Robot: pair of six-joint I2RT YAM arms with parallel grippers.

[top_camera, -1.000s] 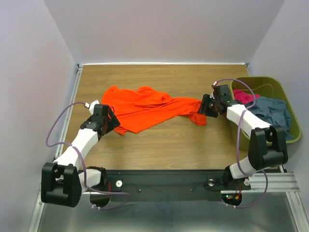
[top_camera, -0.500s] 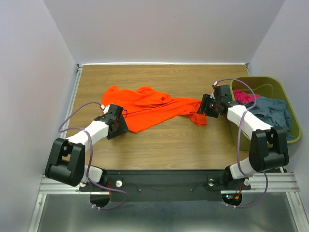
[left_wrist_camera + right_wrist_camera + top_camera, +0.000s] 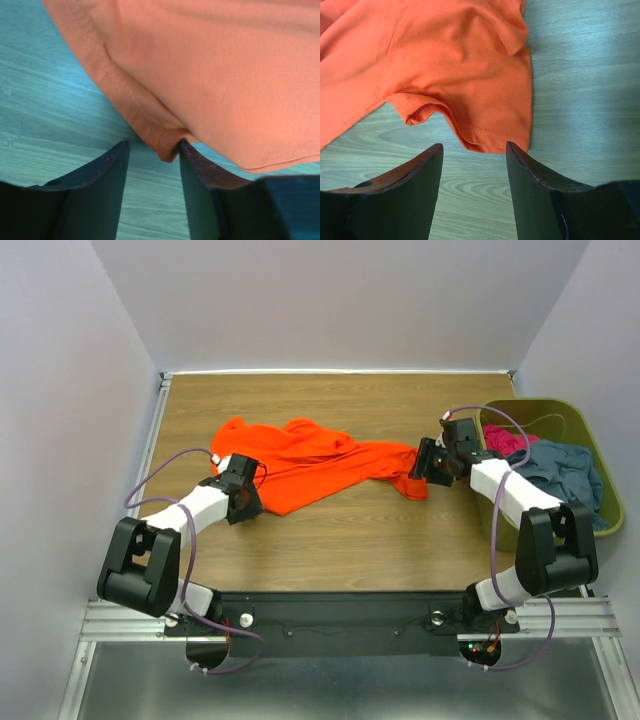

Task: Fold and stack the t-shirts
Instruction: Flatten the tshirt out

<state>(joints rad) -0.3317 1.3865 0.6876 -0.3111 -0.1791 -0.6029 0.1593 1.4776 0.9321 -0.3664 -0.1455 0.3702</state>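
Note:
The bright orange t-shirt (image 3: 310,465) lies crumpled and spread across the middle of the wooden table. My left gripper (image 3: 250,502) is open at the shirt's near-left corner. In the left wrist view that hemmed corner (image 3: 167,145) pokes between the open fingers of the left gripper (image 3: 152,150) and touches the right one. My right gripper (image 3: 420,468) is open at the shirt's right end. In the right wrist view the stitched hem (image 3: 490,132) lies just ahead of the tips of the right gripper (image 3: 474,147). The magenta-pink shirt (image 3: 505,440) and the slate blue-grey shirt (image 3: 565,470) lie bunched in the tub.
The olive-green plastic tub (image 3: 560,405) stands at the right edge of the table (image 3: 330,540), beside my right arm. Grey walls close in the table at the back and both sides. Bare wood shows in front of the orange shirt.
My left arm has folded in and brought its gripper down to the shirt's near-left corner, then shifted slightly. My right gripper has barely moved. The shirt lies the same.

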